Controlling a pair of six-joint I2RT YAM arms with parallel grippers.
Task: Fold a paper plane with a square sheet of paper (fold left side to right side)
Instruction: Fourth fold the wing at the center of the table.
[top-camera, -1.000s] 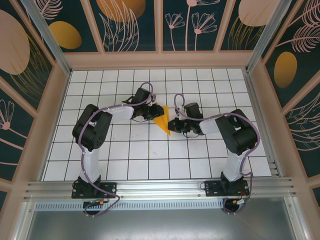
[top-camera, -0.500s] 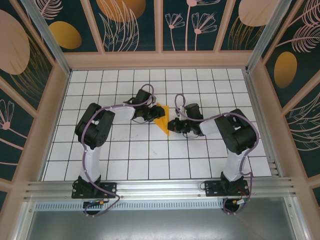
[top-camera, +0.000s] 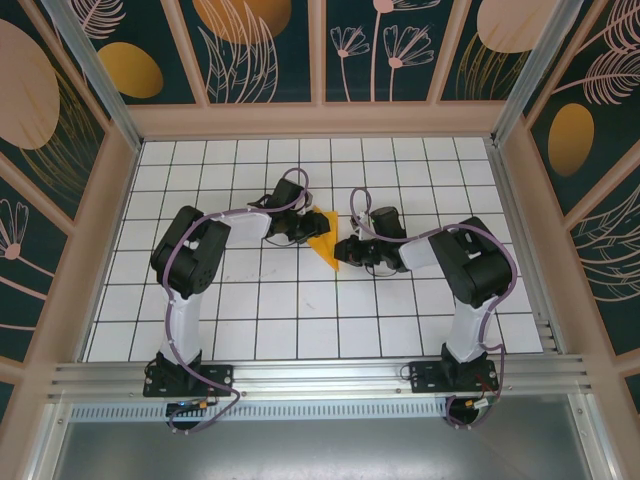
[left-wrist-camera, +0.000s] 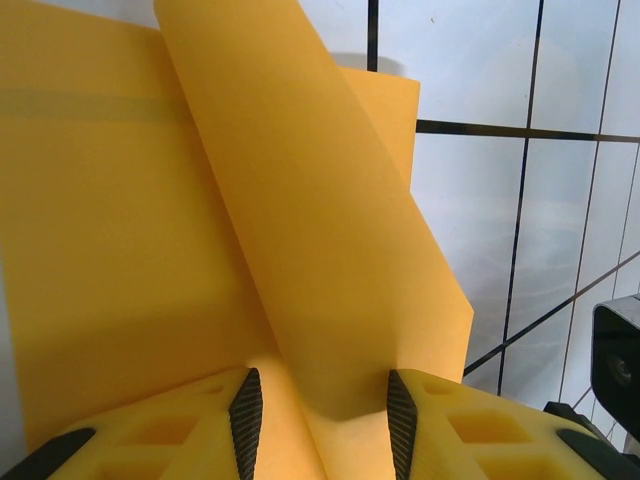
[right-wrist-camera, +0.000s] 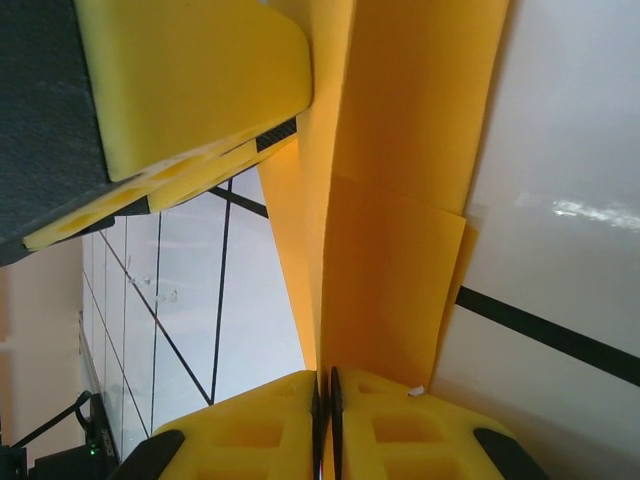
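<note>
The orange sheet of paper lies mid-table, partly folded into a pointed shape with its tip toward the near side. My left gripper is at its left edge and my right gripper at its right. In the left wrist view a raised flap of the paper curves up between the jaws of my left gripper. Those jaws stand apart and do not pinch it. In the right wrist view my right gripper is slightly open around a thin upright ridge of the paper.
A white gridded table carries everything, walled by a wooden frame at the back and sides. A yellow finger of the left gripper stands close beside the paper across from my right gripper. Both arm bases are at the near rail.
My left gripper has edged slightly toward the paper and the paper's upper part has shifted a little. The right arm has barely moved.
</note>
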